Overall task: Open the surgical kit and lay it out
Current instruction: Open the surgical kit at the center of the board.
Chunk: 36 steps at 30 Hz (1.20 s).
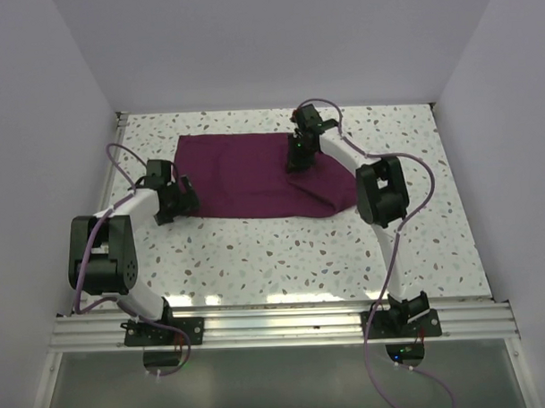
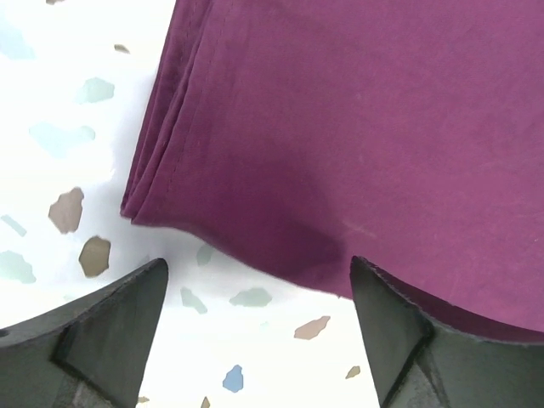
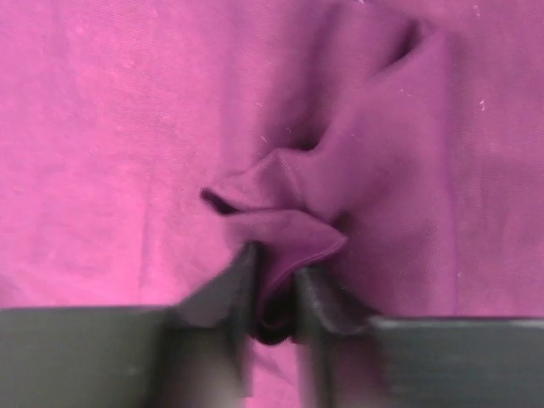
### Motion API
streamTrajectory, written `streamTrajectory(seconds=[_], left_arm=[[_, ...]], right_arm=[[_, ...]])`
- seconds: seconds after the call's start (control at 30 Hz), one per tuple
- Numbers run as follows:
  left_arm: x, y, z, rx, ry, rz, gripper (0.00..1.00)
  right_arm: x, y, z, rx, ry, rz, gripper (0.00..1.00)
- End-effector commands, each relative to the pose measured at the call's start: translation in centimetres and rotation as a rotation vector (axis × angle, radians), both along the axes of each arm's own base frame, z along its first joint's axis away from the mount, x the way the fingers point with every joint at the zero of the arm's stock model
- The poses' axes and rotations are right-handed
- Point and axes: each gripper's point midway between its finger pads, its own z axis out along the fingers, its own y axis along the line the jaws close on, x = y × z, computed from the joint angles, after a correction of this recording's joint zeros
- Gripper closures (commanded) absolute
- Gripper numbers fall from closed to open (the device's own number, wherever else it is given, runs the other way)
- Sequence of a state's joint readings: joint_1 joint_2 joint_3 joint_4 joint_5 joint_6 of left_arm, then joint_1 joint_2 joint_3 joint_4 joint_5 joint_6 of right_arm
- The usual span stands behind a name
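The dark purple cloth (image 1: 245,178) lies folded on the far middle of the speckled table. My right gripper (image 1: 296,160) is over the cloth's right part, shut on a pinched fold of the cloth (image 3: 285,229), which bunches up between the fingers. My left gripper (image 1: 185,200) sits at the cloth's near left corner, open and empty. In the left wrist view its gripper (image 2: 259,323) straddles bare table, with the folded cloth corner (image 2: 170,195) just ahead and the right finger (image 2: 399,331) lying over the cloth's edge.
White walls enclose the table (image 1: 283,257) on the left, back and right. An aluminium rail (image 1: 277,327) runs along the near edge with both arm bases. Purple cables loop off each arm.
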<state>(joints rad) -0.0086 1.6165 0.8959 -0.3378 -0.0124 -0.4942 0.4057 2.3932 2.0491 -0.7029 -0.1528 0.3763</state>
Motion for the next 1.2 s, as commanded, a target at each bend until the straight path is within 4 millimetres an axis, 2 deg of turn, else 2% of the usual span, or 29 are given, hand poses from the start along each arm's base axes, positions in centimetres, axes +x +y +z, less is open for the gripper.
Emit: streamTrajectory(seconds=[0.0, 0.03, 0.1, 0.13, 0.17, 0.23, 0.27, 0.33, 0.37, 0.47, 0.5, 0.57, 0.6, 0.67, 0.7, 0.73, 0.77, 0.87, 0.9, 0.93, 0.97, 1.0, 1.03, 1.1, 1.13, 1.17], left_arm=[[-0.2, 0.1, 1.1, -0.007, 0.022, 0.006, 0.10], [0.4, 0.1, 1.7, -0.006, 0.005, 0.009, 0.14], [0.8, 0.3, 2.8, -0.002, -0.018, 0.016, 0.22], [1.1, 0.3, 3.4, -0.002, -0.032, 0.018, 0.27], [1.6, 0.5, 4.6, 0.006, -0.058, 0.026, 0.36], [2.4, 0.6, 6.2, 0.012, -0.094, 0.033, 0.49], [2.7, 0.7, 6.8, 0.015, -0.106, 0.037, 0.51], [3.3, 1.0, 8.7, 0.030, -0.143, 0.053, 0.56], [3.5, 1.2, 9.3, 0.035, -0.154, 0.058, 0.59], [4.0, 1.8, 11.6, 0.057, -0.198, 0.088, 0.66], [4.0, 2.1, 12.4, 0.067, -0.211, 0.103, 0.67], [4.3, 2.4, 13.7, 0.076, -0.240, 0.121, 0.70], [4.2, 2.7, 14.4, 0.084, -0.254, 0.138, 0.71], [4.2, 2.9, 15.3, 0.092, -0.275, 0.155, 0.73], [4.1, 3.1, 15.9, 0.096, -0.295, 0.172, 0.73], [4.0, 3.3, 16.2, 0.099, -0.300, 0.181, 0.73], [3.9, 3.4, 16.4, 0.101, -0.307, 0.189, 0.73], [3.2, 3.8, 16.7, 0.111, -0.318, 0.221, 0.73], [2.9, 4.0, 17.1, 0.112, -0.332, 0.241, 0.73], [2.5, 4.1, 16.7, 0.114, -0.324, 0.249, 0.73], [2.3, 4.2, 16.6, 0.114, -0.326, 0.262, 0.72], [2.0, 4.3, 17.0, 0.107, -0.342, 0.282, 0.71], [1.5, 4.3, 16.3, 0.107, -0.328, 0.293, 0.66], [1.0, 4.4, 16.2, 0.093, -0.340, 0.322, 0.60], [0.4, 4.3, 15.3, 0.087, -0.322, 0.330, 0.53], [0.2, 4.2, 15.0, 0.080, -0.318, 0.333, 0.49]], right_arm=[[-1.0, -0.5, 3.5, -0.002, -0.042, 0.026, 0.93], [-1.1, -0.6, 4.1, -0.004, -0.052, 0.031, 1.00], [-1.4, -0.8, 4.8, -0.003, -0.060, 0.033, 1.00], [-1.4, -0.7, 6.4, 0.011, -0.091, 0.039, 1.00], [-1.4, -0.6, 7.3, 0.021, -0.109, 0.040, 1.00], [-1.4, -0.5, 9.3, 0.041, -0.146, 0.045, 1.00], [-1.5, -0.3, 11.2, 0.060, -0.178, 0.051, 1.00], [-2.0, 0.3, 13.4, 0.093, -0.206, 0.069, 1.00], [-2.7, 1.0, 15.5, 0.137, -0.229, 0.097, 1.00], [-6.2, 3.8, 17.3, 0.228, -0.198, 0.213, 1.00], [-8.7, 5.1, 17.3, 0.229, -0.161, 0.267, 1.00], [-12.1, 6.4, 16.9, 0.213, -0.120, 0.361, 1.00], [-15.8, 7.2, 15.9, 0.182, -0.060, 0.425, 1.00], [-19.6, 7.4, 14.2, 0.134, -0.006, 0.495, 1.00], [-23.5, 7.0, 12.5, 0.096, 0.050, 0.549, 1.00], [-25.4, 6.5, 11.5, 0.071, 0.080, 0.564, 1.00], [-28.9, 5.3, 8.9, 0.017, 0.161, 0.598, 1.00], [-33.2, 2.3, 7.6, -0.065, 0.207, 0.594, 1.00], [-35.6, 0.1, 5.7, -0.130, 0.278, 0.597, 1.00], [-36.4, -1.1, 5.8, -0.148, 0.279, 0.569, 1.00], [-37.1, -2.2, 5.4, -0.176, 0.300, 0.555, 1.00], [-38.4, -4.2, 4.5, -0.223, 0.347, 0.539, 1.00], [-38.6, -5.2, 4.2, -0.254, 0.350, 0.507, 1.00], [-39.5, -7.1, 3.9, -0.305, 0.377, 0.474, 1.00], [-39.6, -7.6, 3.7, -0.330, 0.382, 0.460, 0.89], [-39.5, -8.3, 3.3, -0.369, 0.381, 0.442, 0.70]])
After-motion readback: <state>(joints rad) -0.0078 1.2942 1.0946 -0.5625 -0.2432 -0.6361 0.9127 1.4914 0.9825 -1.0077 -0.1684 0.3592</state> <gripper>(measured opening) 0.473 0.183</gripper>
